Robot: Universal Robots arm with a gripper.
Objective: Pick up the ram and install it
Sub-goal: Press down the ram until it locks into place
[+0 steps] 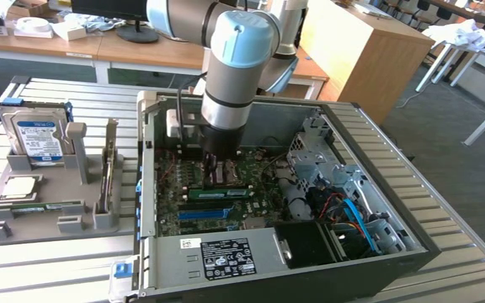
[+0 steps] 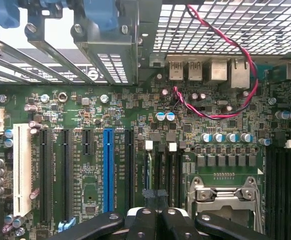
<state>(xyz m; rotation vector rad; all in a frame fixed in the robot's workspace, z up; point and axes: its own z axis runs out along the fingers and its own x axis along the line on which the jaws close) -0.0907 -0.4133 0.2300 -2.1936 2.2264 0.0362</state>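
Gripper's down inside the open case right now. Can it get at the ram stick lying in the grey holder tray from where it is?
Probably not directly: the gripper is shut, low over the motherboard, and the case wall stands between it and the ram in the grey holder tray. It would need lifting out first.

The tool, its black fingers pressed together, hangs over a green motherboard, close above narrow dark slots. A blue expansion slot and a white one lie alongside; a silver processor socket sits near a twisted red-and-black wire.

Lab: desks, open computer case
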